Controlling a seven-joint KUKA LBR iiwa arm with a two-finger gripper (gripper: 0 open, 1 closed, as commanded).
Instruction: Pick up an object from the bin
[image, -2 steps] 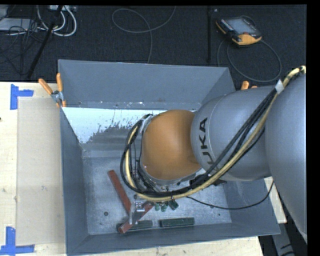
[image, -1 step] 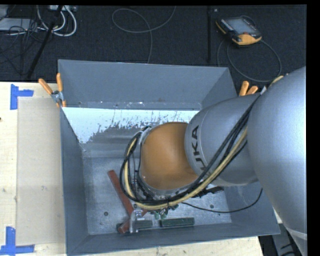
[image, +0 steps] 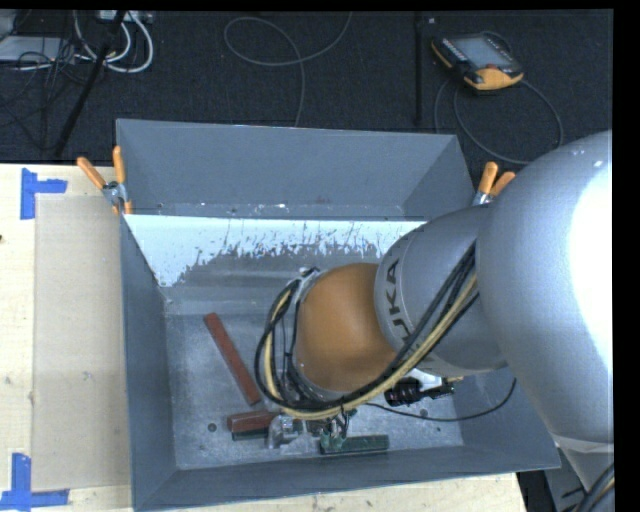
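Nearest things: a short brown block (image: 248, 424) lies just to the left of the gripper (image: 308, 432), and a flat green strip (image: 358, 444) lies just to its right; both are on the floor of the bin.
Gripper: it is low over the floor, between these two pieces; I cannot tell if it touches either one.
Grip: from where I stand I cannot tell whether it is released or clenched, and I see nothing clearly held in it.
Long brown stick (image: 232, 358): it lies up and left of the gripper, slanted, with its lower end near the short brown block.
Orange cover (image: 335, 325): it sits directly above the gripper on the wrist and hides much of it.
Cables (image: 268, 360): black and yellow loops hang around the cover, down towards the gripper.
Bin (image: 290, 180): grey metal, with the gripper close to its front wall.
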